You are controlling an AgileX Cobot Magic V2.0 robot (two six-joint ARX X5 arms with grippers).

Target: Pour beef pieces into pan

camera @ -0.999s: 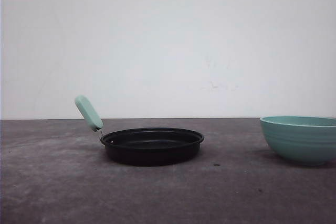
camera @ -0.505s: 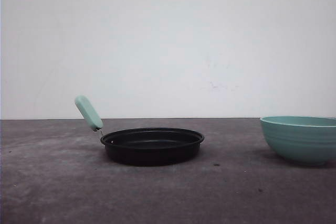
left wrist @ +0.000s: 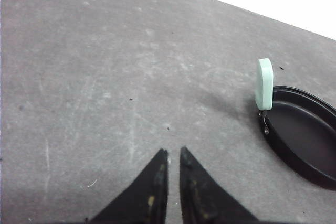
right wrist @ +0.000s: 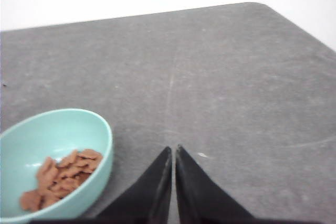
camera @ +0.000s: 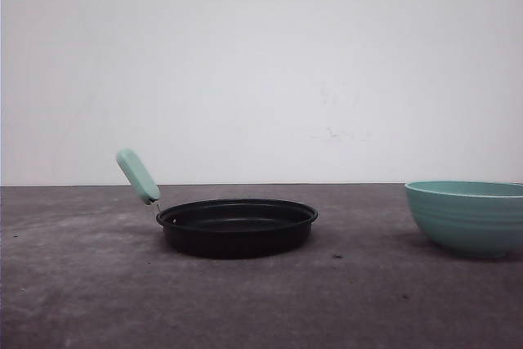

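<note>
The black pan (camera: 237, 226) with its mint-green handle (camera: 137, 176) sits left of centre on the table; the left wrist view also catches the pan (left wrist: 307, 142) and handle (left wrist: 263, 84). Reddish-brown beef pieces (right wrist: 60, 177) lie in a low heap inside the teal bowl (right wrist: 79, 140), which stands at the right edge of the front view as the bowl (camera: 467, 217). My left gripper (left wrist: 172, 153) is shut above bare table, well short of the pan's handle. Beside the bowl, my right gripper (right wrist: 174, 149) is shut with nothing in it.
A grey mottled tabletop (camera: 98, 284) runs back to a white wall (camera: 261, 63). In the right wrist view the table's rounded far corner (right wrist: 262, 6) shows. Bare table lies between pan and bowl.
</note>
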